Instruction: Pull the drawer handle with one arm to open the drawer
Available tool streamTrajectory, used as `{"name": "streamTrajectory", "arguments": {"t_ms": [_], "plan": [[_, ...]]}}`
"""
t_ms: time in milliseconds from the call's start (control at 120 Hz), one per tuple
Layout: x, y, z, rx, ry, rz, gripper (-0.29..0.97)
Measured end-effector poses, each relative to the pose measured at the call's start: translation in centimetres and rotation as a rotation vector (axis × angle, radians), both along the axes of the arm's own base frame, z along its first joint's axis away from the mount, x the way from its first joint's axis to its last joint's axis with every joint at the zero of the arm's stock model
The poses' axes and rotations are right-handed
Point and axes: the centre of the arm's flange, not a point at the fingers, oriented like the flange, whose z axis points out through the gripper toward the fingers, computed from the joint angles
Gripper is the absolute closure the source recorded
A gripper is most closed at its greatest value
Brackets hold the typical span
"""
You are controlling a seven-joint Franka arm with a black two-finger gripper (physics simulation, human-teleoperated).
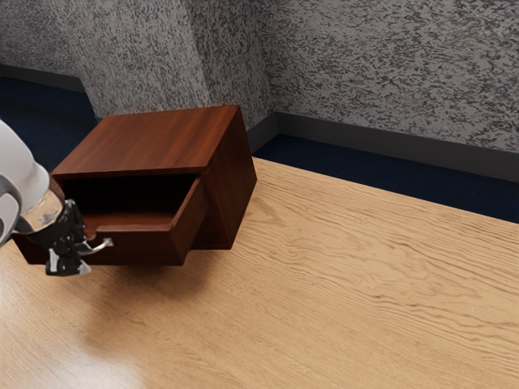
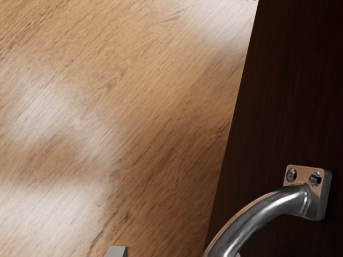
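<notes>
Exterior view: my gripper (image 1: 69, 261) sits at the handle (image 1: 100, 243) of the pulled-out drawer (image 1: 154, 237); I cannot tell whether it grips.

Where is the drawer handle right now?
At the exterior view's lower left, the handle sits on the front of the pulled-out drawer, right beside the hand.

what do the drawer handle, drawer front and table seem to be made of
Drawer handle: looks like polished metal, perhaps steel; grey, bright highlights, screwed mounting plate.
Drawer front: dark reddish-brown wood or veneer, faint straight grain, low sheen.
Table: light wood, wavy grain, glossy pale reflections; possibly laminate.
</notes>
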Motion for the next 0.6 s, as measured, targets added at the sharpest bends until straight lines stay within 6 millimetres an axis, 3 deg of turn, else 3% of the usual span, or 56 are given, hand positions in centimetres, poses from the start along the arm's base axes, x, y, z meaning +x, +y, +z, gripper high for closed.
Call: {"name": "streamTrajectory", "arguments": {"t_ms": [600], "plan": [[-1.6,-1.0,-0.1,-0.043,0.088,0.024,0.54]]}}
